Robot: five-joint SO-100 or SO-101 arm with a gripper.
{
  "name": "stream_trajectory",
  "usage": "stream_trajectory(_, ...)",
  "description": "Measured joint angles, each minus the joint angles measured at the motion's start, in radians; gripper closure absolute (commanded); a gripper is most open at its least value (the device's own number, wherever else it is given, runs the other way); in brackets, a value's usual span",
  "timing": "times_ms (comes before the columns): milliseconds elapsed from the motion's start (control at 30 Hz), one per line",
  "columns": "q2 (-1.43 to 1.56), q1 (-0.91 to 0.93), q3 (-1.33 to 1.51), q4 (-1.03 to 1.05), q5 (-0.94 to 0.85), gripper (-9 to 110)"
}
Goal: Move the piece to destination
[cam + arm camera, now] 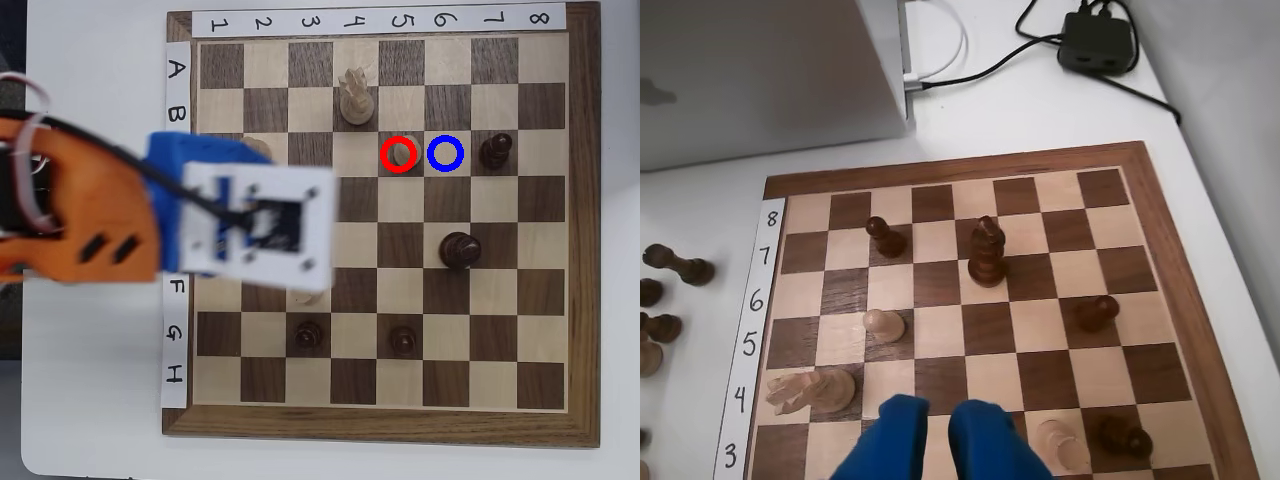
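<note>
Hovering mid-board, hand (940,425) narrowly parted, empty; pawn (401,152) in red ring, blue-ringed square (445,152) beside it bare.

Dark pawns (494,150) and a tall dark piece (459,249) stand on the chessboard (582,250).

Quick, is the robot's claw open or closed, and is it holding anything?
Gripper: blue fingers slightly apart, holding nothing; the pale pawn stands untouched.

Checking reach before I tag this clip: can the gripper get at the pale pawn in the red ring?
Probably yes. The pawn stands alone on its square, the neighbouring squares toward the gripper look free, and the tall pale piece stands diagonally off.
</note>
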Motion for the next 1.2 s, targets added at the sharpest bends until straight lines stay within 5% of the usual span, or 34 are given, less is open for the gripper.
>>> stream_trajectory(700,0.005,-0.15,0.647,-0.54,0.0,91)
stream_trajectory(1200,-0.008,-0.216,0.861,-0.936,0.009,83)
